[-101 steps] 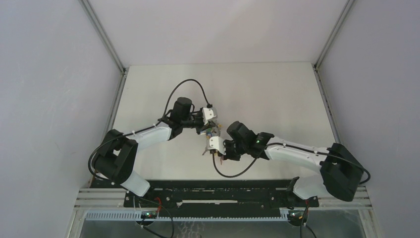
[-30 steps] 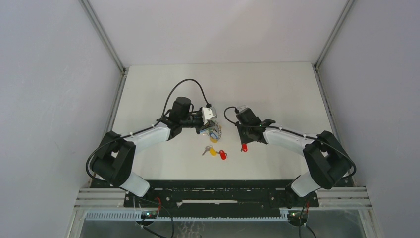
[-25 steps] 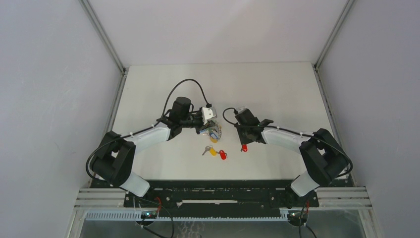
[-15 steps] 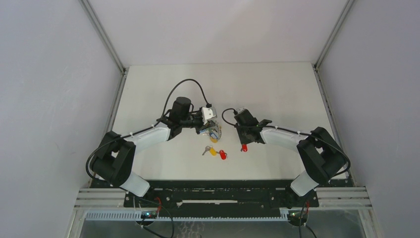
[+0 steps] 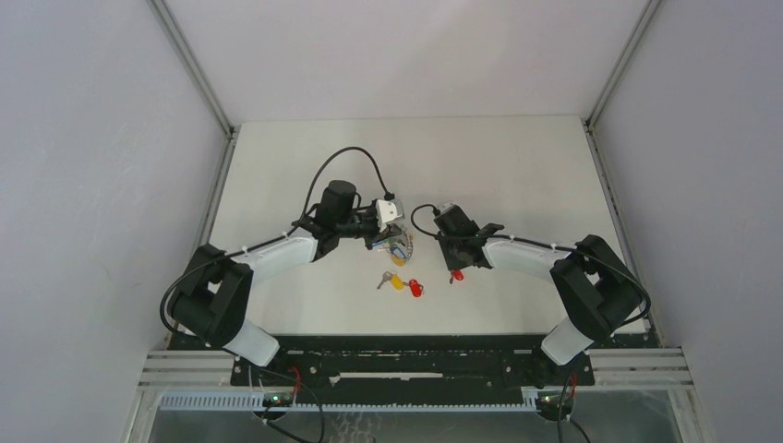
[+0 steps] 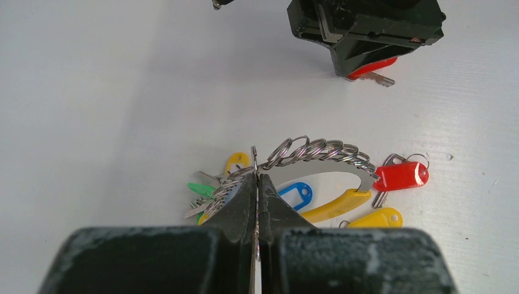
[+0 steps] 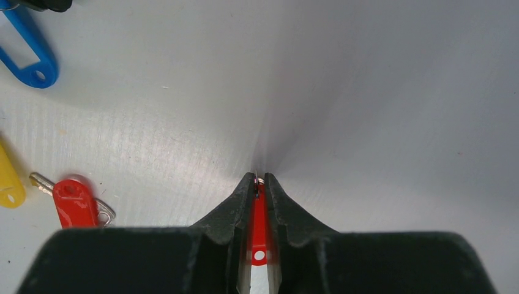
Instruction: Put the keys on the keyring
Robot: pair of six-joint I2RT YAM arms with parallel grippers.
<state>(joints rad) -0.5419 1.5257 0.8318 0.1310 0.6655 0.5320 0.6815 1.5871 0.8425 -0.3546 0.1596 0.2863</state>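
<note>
Overhead first: both arms reach inward over the white table [image 5: 517, 175]. L gripper [image 5: 392, 241] sits at the keyring [image 5: 401, 247], mid-table. R gripper [image 5: 454, 267] is down on a lone red key [image 5: 457, 275] just right of it. Two more keys lie nearer the arm bases than the keyring: yellow key [image 5: 397, 282] and loose red key [image 5: 416, 289], close together; can't tell from up here if they touch.

L wrist cam: L fingers are pressed together, pinching a thin wire loop at the keyring's left end. Keyring hangs from the fingers above the table. Its coil of silver rings arcs to the right, w/ the orange-yellow band [image 6: 333, 205] curving under it, blue tag [image 6: 297, 195] inside the arc and green tag [image 6: 201, 188] at left. Loose red key sits just off the coil's right end, yellow key just below that. R gripper shows at top, tips down at the table, w/ the lone red key's tag and blade poking out beneath.

R wrist cam: R fingers are closed on the lone red key's tag, one finger against each face, tips almost meeting past it. Blue tag is top left. Loose red key and the edge of the yellow key are lower left, apart from the gripper.
</note>
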